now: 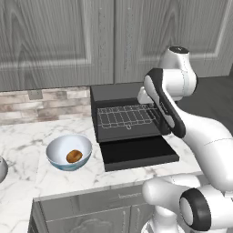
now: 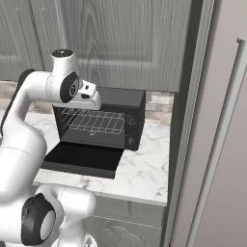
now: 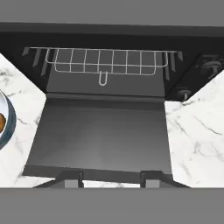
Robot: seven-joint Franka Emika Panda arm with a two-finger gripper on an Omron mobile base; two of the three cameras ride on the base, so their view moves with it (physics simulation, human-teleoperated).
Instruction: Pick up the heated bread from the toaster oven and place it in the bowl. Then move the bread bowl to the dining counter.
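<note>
Bread (image 1: 74, 156) is already lying in the bowl (image 1: 58, 160), left of the toaster oven (image 1: 125, 119) on the tabletop (image 1: 27, 136), while the end effector (image 3: 111, 179) is hovering over the oven's dropped door, fingers apart, gripping nothing, so grasping the bowl's rim is looking next.

The black toaster oven (image 1: 127, 120) stands on the marble counter with its flat door dropped fully open — the silver wire rack (image 1: 126, 116) inside is bare. To its left, apart from it, sits the pale blue-white bowl (image 1: 57, 152), upright, holding a golden-brown bread roll (image 1: 74, 156).
</note>
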